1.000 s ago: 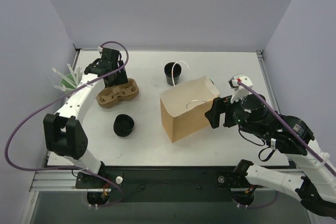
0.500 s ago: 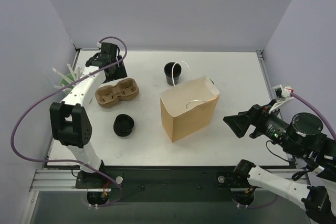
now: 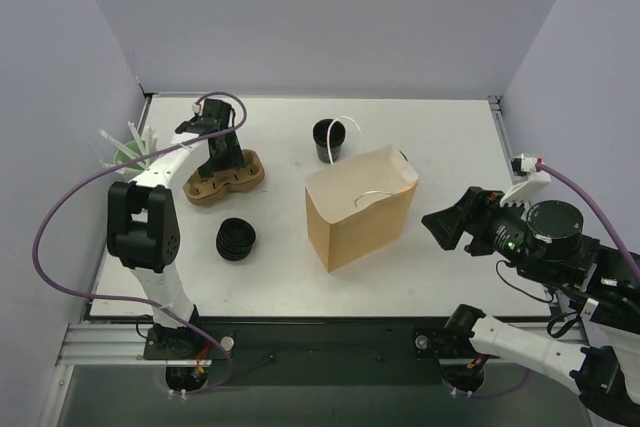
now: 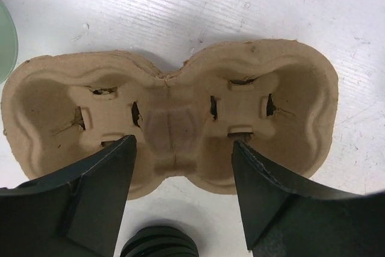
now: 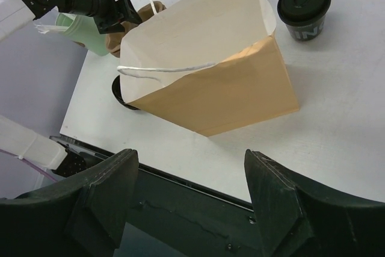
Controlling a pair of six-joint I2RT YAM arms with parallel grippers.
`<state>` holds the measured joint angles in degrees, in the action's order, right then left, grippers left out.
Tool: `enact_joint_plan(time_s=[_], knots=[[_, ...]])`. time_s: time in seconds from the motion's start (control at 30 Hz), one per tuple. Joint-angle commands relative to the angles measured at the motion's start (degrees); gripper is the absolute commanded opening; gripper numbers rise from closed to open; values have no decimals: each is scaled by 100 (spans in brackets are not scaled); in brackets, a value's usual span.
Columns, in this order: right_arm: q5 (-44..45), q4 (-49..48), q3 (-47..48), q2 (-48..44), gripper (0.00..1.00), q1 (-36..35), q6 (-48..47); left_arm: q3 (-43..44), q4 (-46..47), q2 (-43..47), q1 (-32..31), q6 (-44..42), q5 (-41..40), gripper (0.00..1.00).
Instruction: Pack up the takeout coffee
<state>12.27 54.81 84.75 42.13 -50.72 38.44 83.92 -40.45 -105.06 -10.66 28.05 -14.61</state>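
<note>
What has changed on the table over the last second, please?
The right gripper drew back from the right side of the paper bag, fingers open and empty. The left gripper came down over the cup carrier, fingers open, holding nothing. The paper bag, cup carrier, takeout coffee and ribbed black stack stayed put.

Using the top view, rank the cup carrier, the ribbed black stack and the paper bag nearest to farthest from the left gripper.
1. The cup carrier, directly under the left gripper.
2. The ribbed black stack, nearer the arm bases.
3. The paper bag, to the right, mid-table.
</note>
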Motion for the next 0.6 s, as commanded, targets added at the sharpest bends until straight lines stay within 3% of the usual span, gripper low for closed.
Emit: enact_joint_plan(time_s=[0.0, 0.57], knots=[[223, 74, 270, 260, 72, -43, 24, -7, 432, -120, 46, 17, 10, 74], [91, 100, 349, 463, 72, -43, -258, 230, 406, -455, 160, -10, 90, 67]])
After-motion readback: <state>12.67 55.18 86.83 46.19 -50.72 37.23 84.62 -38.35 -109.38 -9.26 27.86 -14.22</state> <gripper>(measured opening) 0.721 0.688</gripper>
